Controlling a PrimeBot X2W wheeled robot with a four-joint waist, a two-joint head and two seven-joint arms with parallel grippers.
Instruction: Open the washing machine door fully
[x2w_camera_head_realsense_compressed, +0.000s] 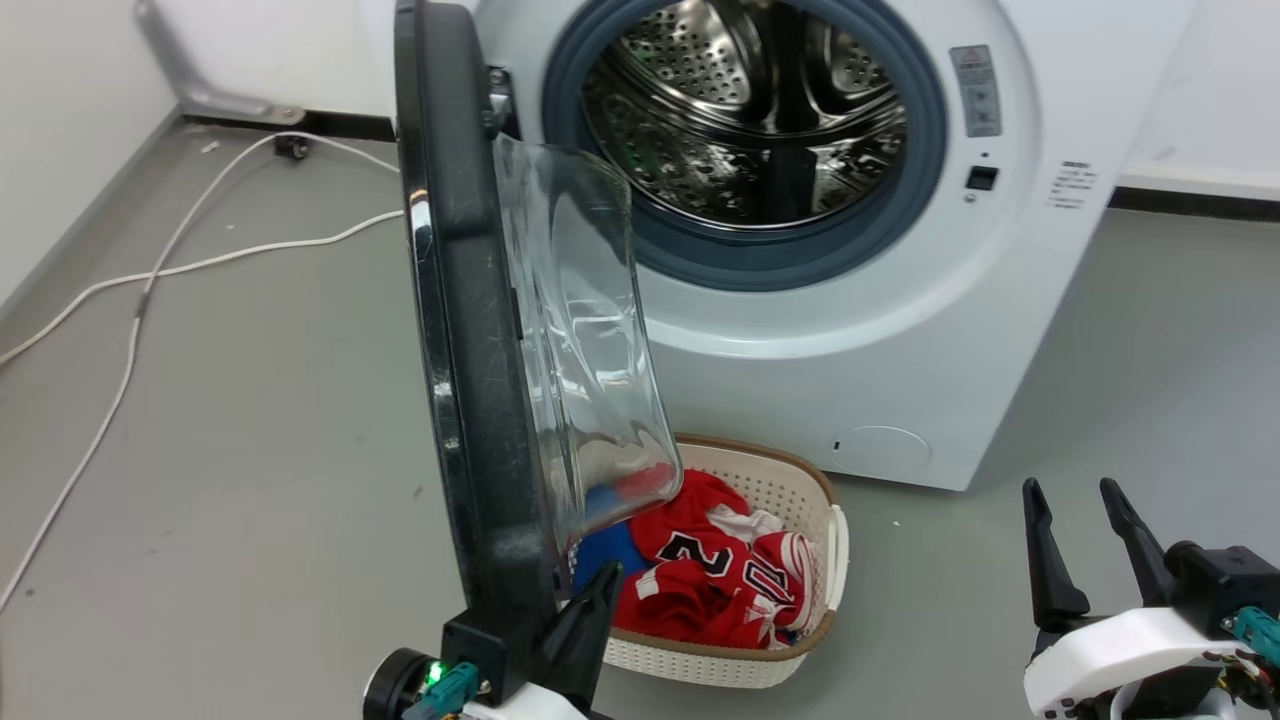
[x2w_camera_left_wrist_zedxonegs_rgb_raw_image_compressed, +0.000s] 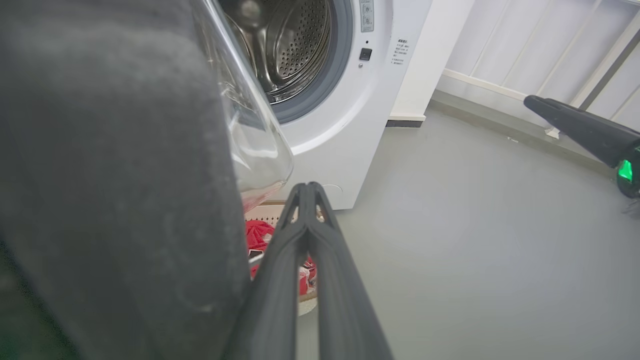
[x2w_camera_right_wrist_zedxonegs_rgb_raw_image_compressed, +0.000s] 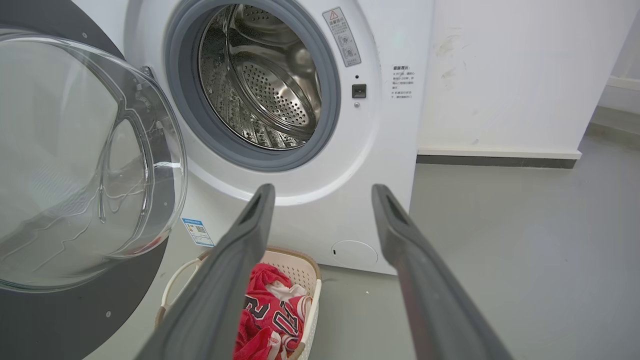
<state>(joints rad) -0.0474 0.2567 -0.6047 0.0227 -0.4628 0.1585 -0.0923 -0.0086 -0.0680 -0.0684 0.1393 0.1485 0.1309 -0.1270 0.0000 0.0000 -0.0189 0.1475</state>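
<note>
The washing machine door (x2w_camera_head_realsense_compressed: 470, 300) stands about square to the washing machine (x2w_camera_head_realsense_compressed: 850, 330), just left of the left gripper (x2w_camera_left_wrist_zedxonegs_rgb_raw_image_compressed: 306, 187), whose fingers are pressed together; the right gripper (x2w_camera_head_realsense_compressed: 1070, 490) hangs spread wide. Roughly halfway, I judge: further outward swing remains

Left gripper (x2w_camera_left_wrist_zedxonegs_rgb_raw_image_compressed: 306, 189): near left, low; both long dark fingers pressed together along their length, pointing far.
Right gripper (x2w_camera_head_realsense_compressed: 1070, 490): near right; fingers spread well apart, holding nothing.

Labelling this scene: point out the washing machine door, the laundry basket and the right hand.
washing machine door (x2w_camera_right_wrist_zedxonegs_rgb_raw_image_compressed: 75, 165), right wrist view, glass bowl.
laundry basket (x2w_camera_head_realsense_compressed: 785, 487), head view, far wall.
right hand (x2w_camera_head_realsense_compressed: 1070, 487), head view, between fingertips.
</note>
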